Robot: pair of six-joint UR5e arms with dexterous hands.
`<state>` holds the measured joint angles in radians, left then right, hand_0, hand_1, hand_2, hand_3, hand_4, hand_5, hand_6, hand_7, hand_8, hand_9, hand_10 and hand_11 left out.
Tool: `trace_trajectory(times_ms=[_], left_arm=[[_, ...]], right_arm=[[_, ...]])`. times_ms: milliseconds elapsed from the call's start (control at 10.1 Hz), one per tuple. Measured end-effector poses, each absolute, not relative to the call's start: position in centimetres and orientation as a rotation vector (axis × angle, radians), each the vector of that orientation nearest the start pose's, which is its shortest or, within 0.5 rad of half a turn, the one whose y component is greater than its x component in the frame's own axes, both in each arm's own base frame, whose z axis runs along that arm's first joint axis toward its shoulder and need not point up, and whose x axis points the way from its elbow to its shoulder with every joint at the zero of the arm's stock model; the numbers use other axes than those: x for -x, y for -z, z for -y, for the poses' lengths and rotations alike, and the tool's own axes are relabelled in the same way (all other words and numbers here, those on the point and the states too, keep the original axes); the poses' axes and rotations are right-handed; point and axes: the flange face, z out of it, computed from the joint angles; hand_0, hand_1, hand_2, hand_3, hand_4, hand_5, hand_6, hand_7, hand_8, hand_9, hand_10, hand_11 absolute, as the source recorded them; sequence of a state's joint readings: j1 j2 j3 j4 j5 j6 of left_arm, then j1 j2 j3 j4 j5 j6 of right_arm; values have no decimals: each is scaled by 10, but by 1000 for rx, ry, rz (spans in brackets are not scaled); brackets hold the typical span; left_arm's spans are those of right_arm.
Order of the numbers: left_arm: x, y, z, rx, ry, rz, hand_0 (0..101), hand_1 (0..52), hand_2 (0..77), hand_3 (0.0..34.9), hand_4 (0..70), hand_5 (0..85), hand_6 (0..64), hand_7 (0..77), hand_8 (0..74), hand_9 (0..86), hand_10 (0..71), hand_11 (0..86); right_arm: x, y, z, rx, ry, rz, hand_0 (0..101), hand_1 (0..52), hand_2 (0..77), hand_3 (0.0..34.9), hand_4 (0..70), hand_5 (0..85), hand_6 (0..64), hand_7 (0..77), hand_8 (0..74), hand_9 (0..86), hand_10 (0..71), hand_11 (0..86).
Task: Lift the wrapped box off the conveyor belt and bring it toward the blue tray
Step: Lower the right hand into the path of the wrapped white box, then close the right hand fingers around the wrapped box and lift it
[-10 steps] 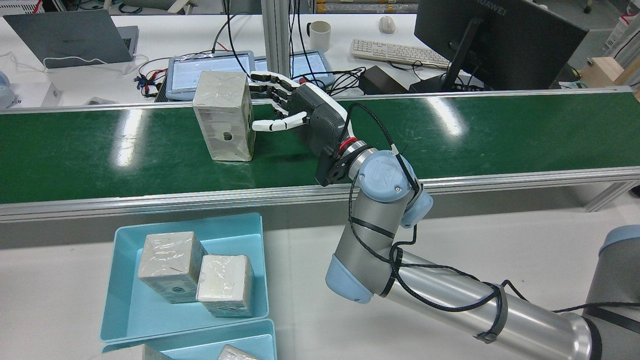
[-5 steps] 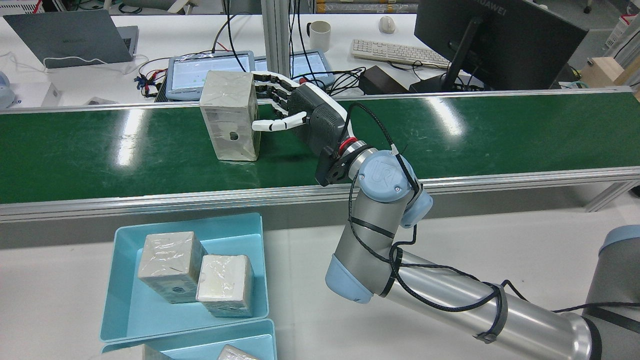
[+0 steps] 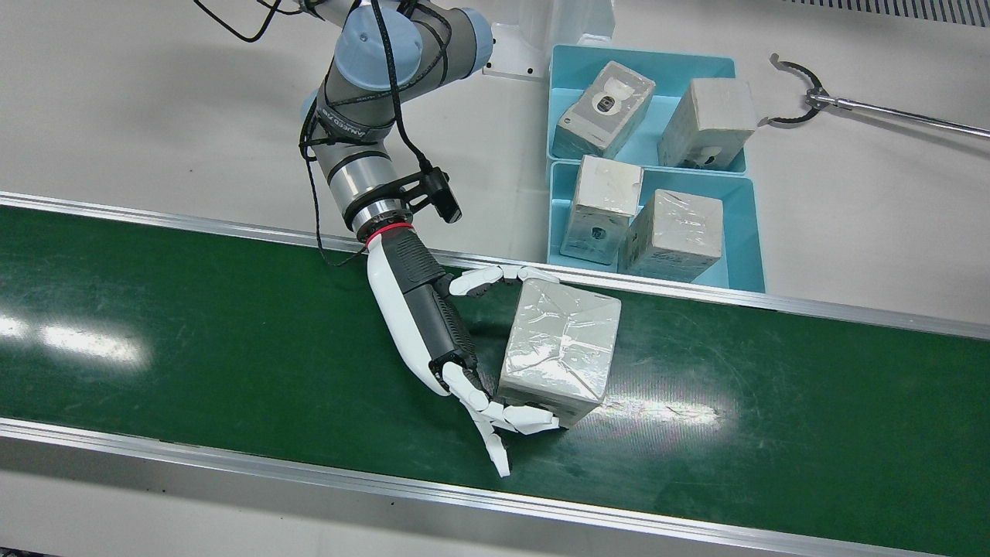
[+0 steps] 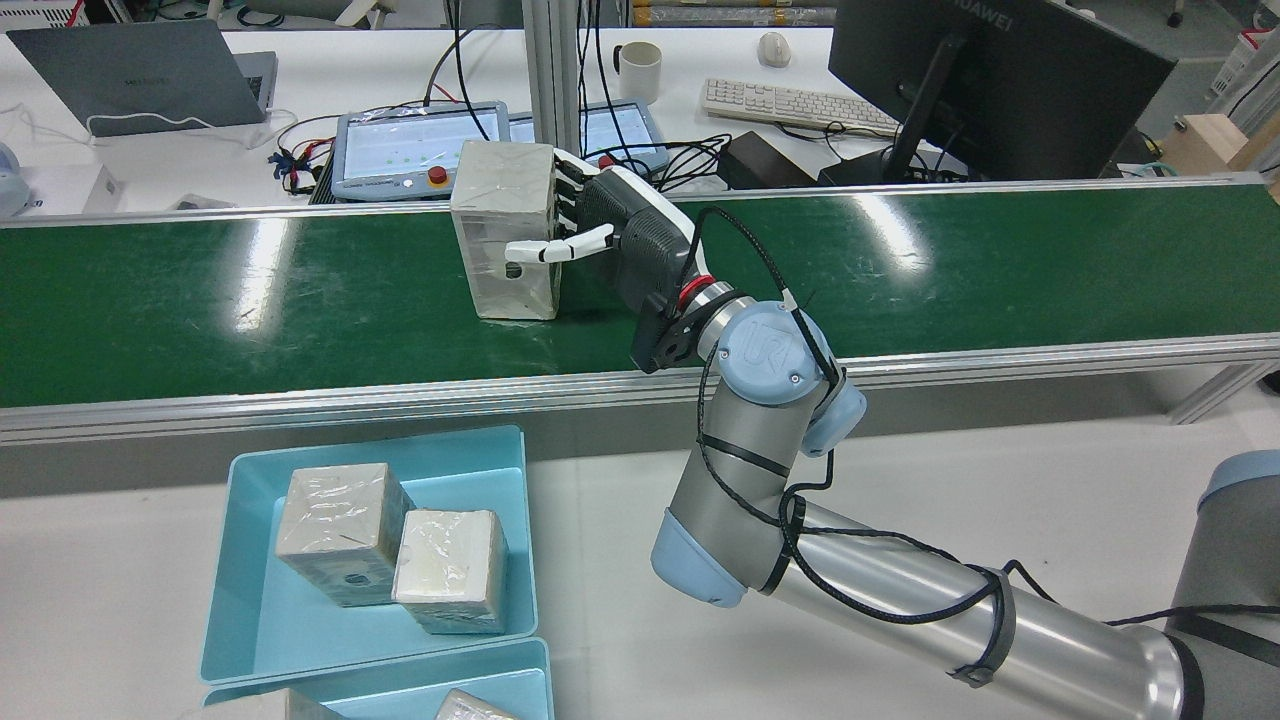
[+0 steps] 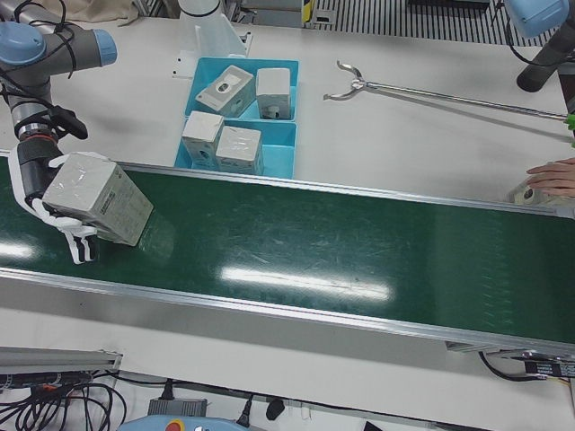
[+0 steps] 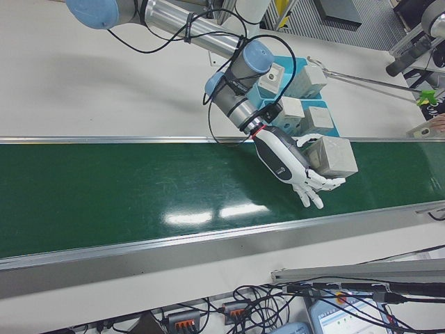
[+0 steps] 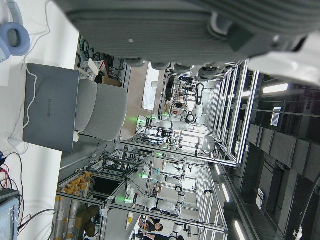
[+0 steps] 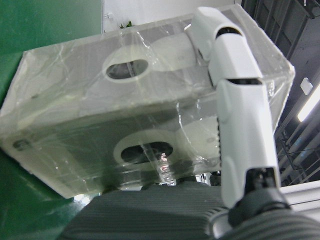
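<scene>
- Green conveyor belt (image 3: 232, 340) runs across my station.
- On the belt I see my right hand (image 3: 433, 333) wrapped around the wrapped box (image 3: 561, 348), fingers (image 3: 510, 414) curled against opposite sides.
- Beyond the belt's far rail, two blue trays each hold two wrapped boxes.
- My left hand is open and empty.

Six views around one green conveyor belt (image 3: 232, 340)
Front looks steeply down; rear faces across it from behind; side-fronts slant over each half; right hand camera sits close against the wrapped box (image 8: 150, 115), shared with four others
</scene>
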<state>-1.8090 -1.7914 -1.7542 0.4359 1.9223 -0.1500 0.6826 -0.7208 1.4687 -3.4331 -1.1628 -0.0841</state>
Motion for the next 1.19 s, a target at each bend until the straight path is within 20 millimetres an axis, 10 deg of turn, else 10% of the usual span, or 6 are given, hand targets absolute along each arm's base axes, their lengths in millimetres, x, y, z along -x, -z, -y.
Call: trace_trajectory(times_ms=[596, 696, 1094, 1193], left_arm=[[225, -526, 505, 303, 2279, -2191, 0, 0, 5, 0, 0, 5, 0, 5, 5, 0, 5, 0], [225, -526, 505, 303, 2279, -2191, 0, 0, 5, 0, 0, 5, 0, 5, 5, 0, 5, 0], [225, -526, 505, 303, 2279, -2191, 0, 0, 5, 0, 0, 5, 0, 5, 5, 0, 5, 0], [225, -526, 505, 303, 2279, -2191, 0, 0, 5, 0, 0, 5, 0, 5, 5, 0, 5, 0]], right_arm=[[460, -225, 596, -757, 1798, -2689, 529, 224, 245, 166, 142, 251, 76, 267, 5, 49, 0, 16], [461, -225, 596, -755, 1800, -2686, 554, 196, 278, 118, 251, 322, 180, 349, 71, 136, 49, 11], [452, -205, 587, -773, 1757, -2687, 566, 169, 284, 66, 316, 349, 229, 382, 300, 327, 180, 185], [445, -191, 580, -784, 1726, -2691, 534, 169, 284, 28, 376, 376, 278, 436, 382, 382, 322, 333]])
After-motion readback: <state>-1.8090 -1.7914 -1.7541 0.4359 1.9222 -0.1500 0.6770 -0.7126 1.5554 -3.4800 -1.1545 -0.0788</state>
